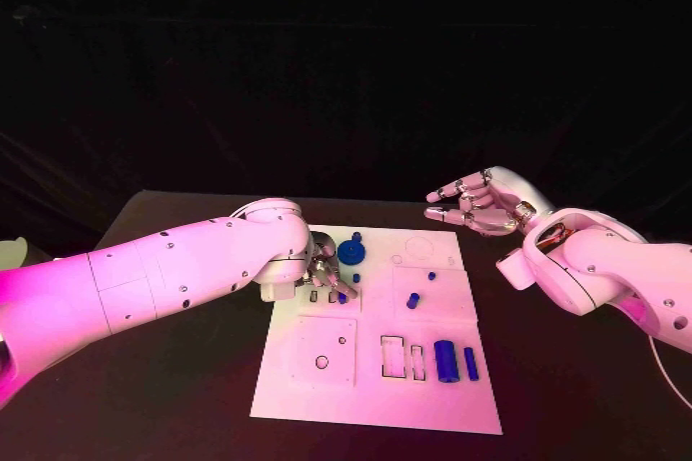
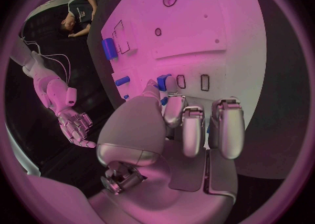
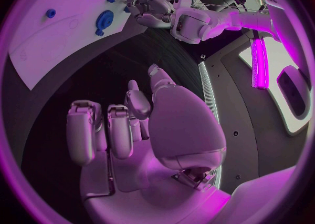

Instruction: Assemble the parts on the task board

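The white task board [image 1: 378,386] lies in the middle of the black table. My left hand [image 1: 326,271] hovers low over its far left part and holds nothing; a small blue part [image 2: 162,80] stands just beyond its fingertips, close to two small rectangular slots [image 2: 205,82]. A blue gear [image 1: 356,251] sits just beyond that hand. Two small blue pegs [image 1: 431,275] [image 1: 413,301] stand mid-board, and two blue cylinders [image 1: 447,361] [image 1: 472,363] lie near the right edge. My right hand [image 1: 483,203] is raised off the board's far right corner, fingers half bent and apart, holding nothing.
The board [image 2: 197,24] has a square recess with a round hole [image 1: 322,362] at its near left and a rectangular frame slot [image 1: 392,355] beside it. Bare black table [image 1: 577,381] surrounds the board. In the right wrist view the gear [image 3: 104,21] and my left hand [image 3: 154,8] appear.
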